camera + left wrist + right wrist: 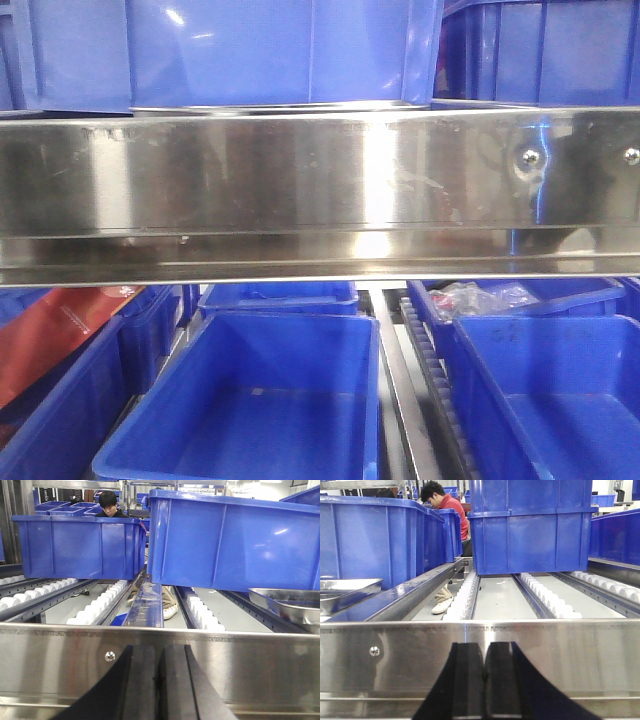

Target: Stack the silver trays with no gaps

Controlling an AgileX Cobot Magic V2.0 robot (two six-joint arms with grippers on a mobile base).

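A silver tray [290,604] shows at the right edge of the left wrist view, beyond the steel rail [240,665], under a blue bin. A silver tray [345,592] also shows at the left edge of the right wrist view, beyond the rail [570,655]. I cannot tell whether they are the same tray. My left gripper [159,652] is shut and empty, low in front of the rail. My right gripper [485,650] is shut and empty, also in front of the rail. A silver tray's rim shows above the rail in the front view, but no gripper.
The mirror-like steel rail [320,190] with screws spans the front view. Deep blue bins [250,400] sit below it and others [235,540] [530,525] stand on roller tracks [545,600]. Two people [109,504] [445,500] sit behind the bins.
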